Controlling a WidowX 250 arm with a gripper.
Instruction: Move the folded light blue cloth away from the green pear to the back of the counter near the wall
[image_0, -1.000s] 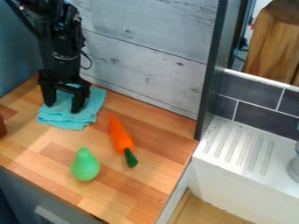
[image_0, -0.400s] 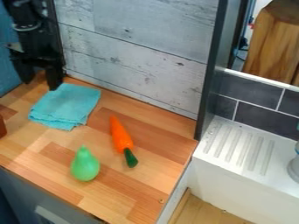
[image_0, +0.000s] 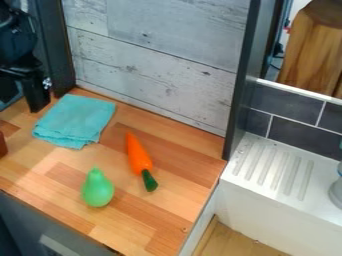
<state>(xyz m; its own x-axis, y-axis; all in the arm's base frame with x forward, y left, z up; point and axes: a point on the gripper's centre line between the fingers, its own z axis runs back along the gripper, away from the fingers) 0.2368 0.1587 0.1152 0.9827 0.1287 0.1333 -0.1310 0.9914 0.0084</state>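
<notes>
From here I can see the gripper (image_0: 21, 104) at the far left of the desk (image_0: 170, 207), open and holding nothing, with the teal cloth (image_0: 77, 120) lying folded just to its right, a little nearer. The carrot (image_0: 137, 154) lies right of the cloth, its green end toward the near side, and the green pear (image_0: 98, 189) sits near and left of the carrot, well apart from the gripper.

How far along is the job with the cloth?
The cloth lies folded on the counter, so placing it looks done. Nothing shows in the gripper, which hangs beside it. Little seems left there; whether the carrot and green pear, lying apart, need handling, I cannot tell.
</notes>
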